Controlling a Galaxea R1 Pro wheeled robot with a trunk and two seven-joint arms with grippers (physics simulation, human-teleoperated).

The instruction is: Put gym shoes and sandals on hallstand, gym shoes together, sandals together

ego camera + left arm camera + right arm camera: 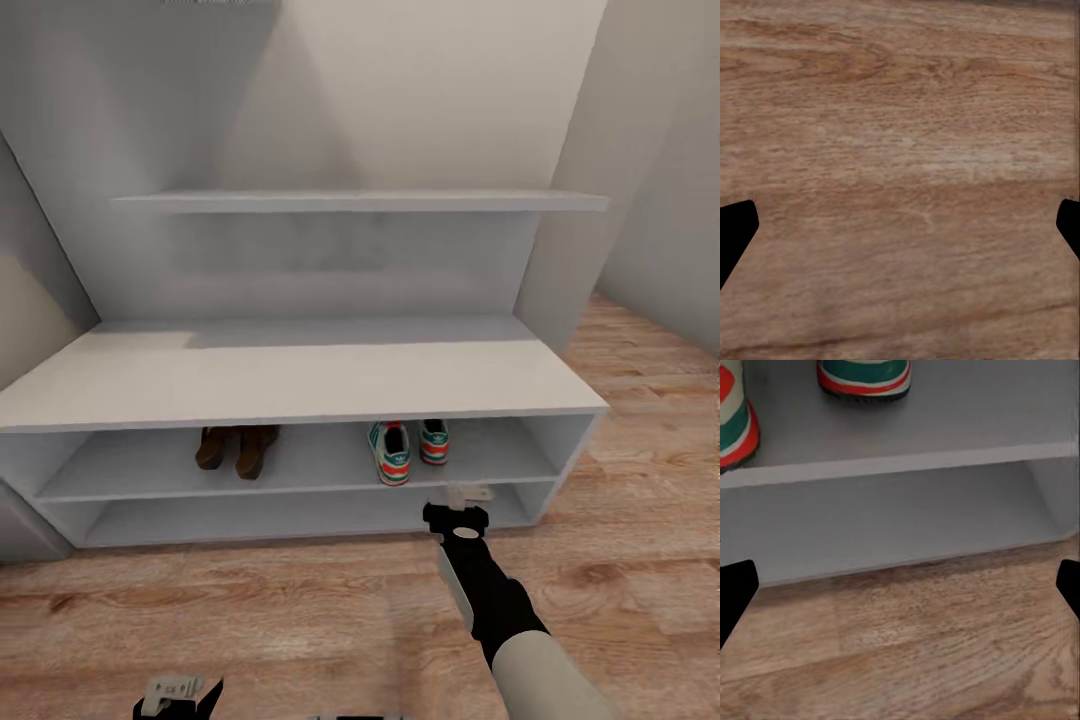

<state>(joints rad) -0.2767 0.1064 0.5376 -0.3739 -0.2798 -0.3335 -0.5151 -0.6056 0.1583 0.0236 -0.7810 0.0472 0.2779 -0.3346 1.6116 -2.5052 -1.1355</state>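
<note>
Brown sandals (237,450) half-hidden under hallstand (300,375) top.

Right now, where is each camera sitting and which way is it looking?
Head: high up, looking down at the rack, sandals, shoes, floor; right arm shows.
Left wrist: on the left arm, facing bare floor; dark fingertips show.
Right wrist: low, facing the rack; shoes show.
Shared: head and right wrist see shoes.

Even, soft simulated light; faint shadow beneath hallstand (300,375) top; wrist views blurry, low-resolution; no glare.
</note>
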